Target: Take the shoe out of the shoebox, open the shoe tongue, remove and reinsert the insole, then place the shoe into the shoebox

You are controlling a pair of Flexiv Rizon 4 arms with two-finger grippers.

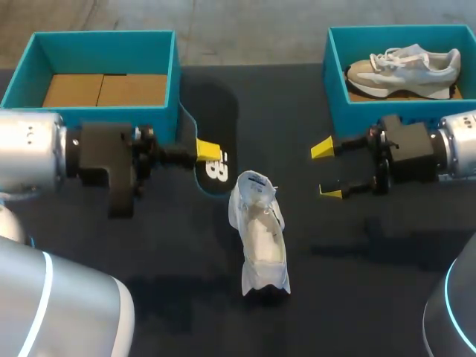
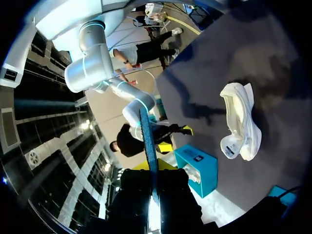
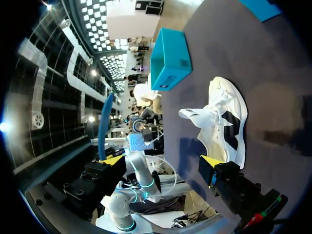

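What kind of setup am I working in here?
Probably a robot shoe-handling test bench: dark table, a teal shoebox, a second shoebox holding a sneaker, a white shoe on the table.

Even overhead light falls on the dark bench [image 1: 149, 245] in the head view. The white shoe [image 1: 260, 238] casts a soft shadow just beside it, and the right arm [image 1: 454, 149] a faint one below. In the wrist views ceiling lamps [image 3: 97, 14] glare, and lines bow toward the rim.
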